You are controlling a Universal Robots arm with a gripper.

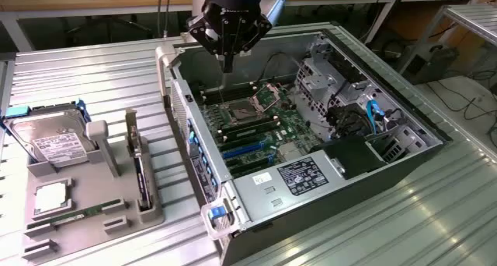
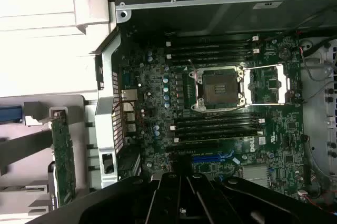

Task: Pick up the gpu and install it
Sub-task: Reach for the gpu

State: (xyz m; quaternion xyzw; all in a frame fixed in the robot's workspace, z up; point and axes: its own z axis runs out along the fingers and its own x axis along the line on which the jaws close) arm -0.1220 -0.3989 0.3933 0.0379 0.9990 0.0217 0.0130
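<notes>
Step in hand: the approach, pre-pick. Nothing grasped yet.

Gripper (image 1: 227,67) hangs over the open case (image 1: 311,219) at the top centre of the exterior view, tips pointing down above the motherboard (image 1: 256,126), near the CPU socket (image 1: 237,110). The fingers look closed tip to tip, w/ nothing between them.

The gpu (image 1: 141,173) is not in the case. It stands on edge in a slot of the grey tray (image 1: 89,181) on the table (image 1: 78,80), at the exterior view's left, just beside the case's rear wall and well apart from the gripper. The silver bracket end is the far end; the long edge faces up. The wrist view shows it as a green board, bracket end toward the top. The hard drive (image 1: 50,144) and memory stick (image 1: 78,215) share the tray; neither is the target.

Install side: the blue expansion slots (image 1: 244,149) on the motherboard look bare, so no card is seated. My read is that the task is at its start, w/ pick and install both undone.

What the pick calls for, as I judge it:
- Gripper over the tray, not the case.
- Fingers opened enough to straddle the thin card.
- Wrist turned so the pads close on the flat faces, not the ends.
- A straight lift out of the slot; any tilt could bind the card.
</notes>
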